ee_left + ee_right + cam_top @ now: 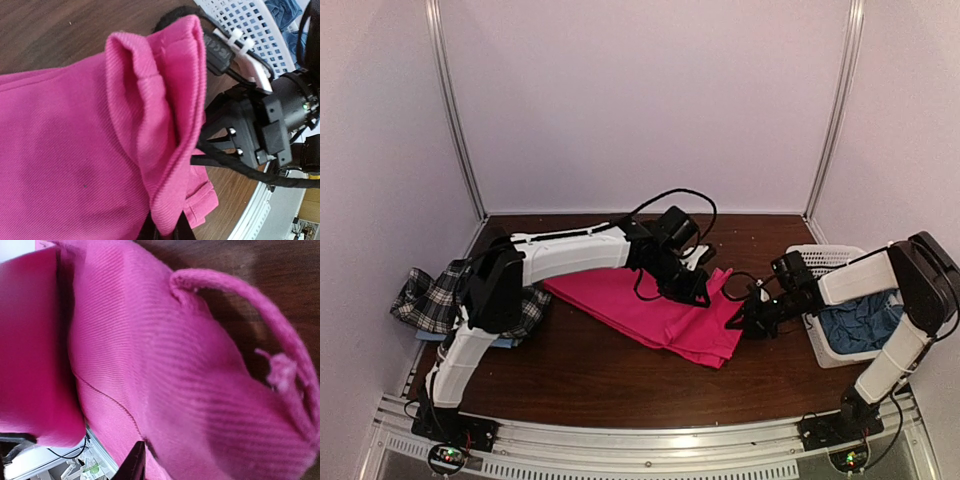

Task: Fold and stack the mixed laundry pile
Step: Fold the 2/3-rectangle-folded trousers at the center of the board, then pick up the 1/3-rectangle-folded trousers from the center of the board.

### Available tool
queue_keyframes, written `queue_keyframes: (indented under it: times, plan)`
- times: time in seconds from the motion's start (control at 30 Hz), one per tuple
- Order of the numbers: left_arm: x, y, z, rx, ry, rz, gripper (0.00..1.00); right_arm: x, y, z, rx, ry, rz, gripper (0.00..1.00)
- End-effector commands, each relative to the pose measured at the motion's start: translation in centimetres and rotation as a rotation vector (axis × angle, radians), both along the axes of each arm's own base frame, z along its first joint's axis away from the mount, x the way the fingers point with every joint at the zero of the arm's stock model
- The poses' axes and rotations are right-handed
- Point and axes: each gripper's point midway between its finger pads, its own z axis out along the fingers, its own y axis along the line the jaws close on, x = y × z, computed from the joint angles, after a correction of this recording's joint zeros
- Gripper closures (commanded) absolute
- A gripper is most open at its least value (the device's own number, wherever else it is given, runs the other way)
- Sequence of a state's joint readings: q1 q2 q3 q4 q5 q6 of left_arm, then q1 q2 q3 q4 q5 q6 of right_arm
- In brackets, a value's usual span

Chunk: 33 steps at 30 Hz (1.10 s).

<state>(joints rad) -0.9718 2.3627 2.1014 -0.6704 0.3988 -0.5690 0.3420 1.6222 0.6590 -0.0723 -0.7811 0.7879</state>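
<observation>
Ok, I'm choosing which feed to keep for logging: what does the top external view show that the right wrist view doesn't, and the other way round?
Only the top external view: the black-and-white plaid shirt at the table's left edge, and the white plastic lattice basket holding a dull blue cloth. Only the right wrist view: the fabric's fine diagonal ribbing and a thin pink loop curling off its edge. Both: the hot-pink trousers lying on the dark brown wooden table.

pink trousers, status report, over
Left gripper shut on the hot-pink trousers, one edge lifted. Right gripper at their right edge, grip unclear. White basket stands apart, nothing blocking.
</observation>
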Motion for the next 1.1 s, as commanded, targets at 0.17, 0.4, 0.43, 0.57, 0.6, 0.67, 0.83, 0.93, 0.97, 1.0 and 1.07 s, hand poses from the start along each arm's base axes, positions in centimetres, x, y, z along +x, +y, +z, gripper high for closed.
queue_keyframes:
  times: [0.17,0.4,0.43,0.57,0.6,0.67,0.83,0.93,0.97,1.0,1.07]
  plan:
    - [-1.9,-1.8,-2.8,-0.069,0.069,-0.083,0.98,1.1,-0.3,4.7,0.036,-0.143,-0.064,0.52]
    - [-2.1,-1.6,-3.5,-0.117,0.141,-0.1,0.63,0.4,-0.9,5.0,0.056,-0.143,-0.118,0.25]
    - [-2.0,-1.6,-3.1,-0.126,0.142,-0.101,0.58,0.4,-0.8,4.6,0.056,-0.129,-0.114,0.23]
    - [-1.6,-0.4,-3.6,-0.056,0.117,-0.083,0.49,0.1,-0.4,3.4,0.058,-0.073,-0.093,0.21]
    - [-1.4,0.2,-3.9,-0.025,0.108,-0.077,0.49,-0.1,-0.6,2.9,0.047,-0.055,-0.091,0.21]
    - [-1.8,0.8,-3.9,-0.009,0.094,-0.102,0.5,-0.6,-0.7,2.0,0.034,-0.021,-0.094,0.19]
    - [0.7,5.0,0.3,-0.102,0.007,-0.034,0.49,-0.2,-0.5,1.7,0.026,-0.014,-0.093,0.12]
    - [5.9,10.0,4.9,-0.147,-0.108,0.102,0.31,0.2,-0.5,0.9,-0.03,0.006,-0.08,0.12]
    - [7.8,12.1,5.7,-0.125,-0.139,0.147,0.28,0.4,-0.5,0.6,-0.051,0.012,-0.077,0.12]
    - [9.6,14.4,5.8,-0.091,-0.164,0.178,0.28,0.5,-0.6,0.2,-0.071,0.02,-0.074,0.13]
    - [13.0,19.5,5.2,-0.023,-0.163,0.265,0.28,0.8,-0.9,-0.2,-0.109,0.03,-0.086,0.15]
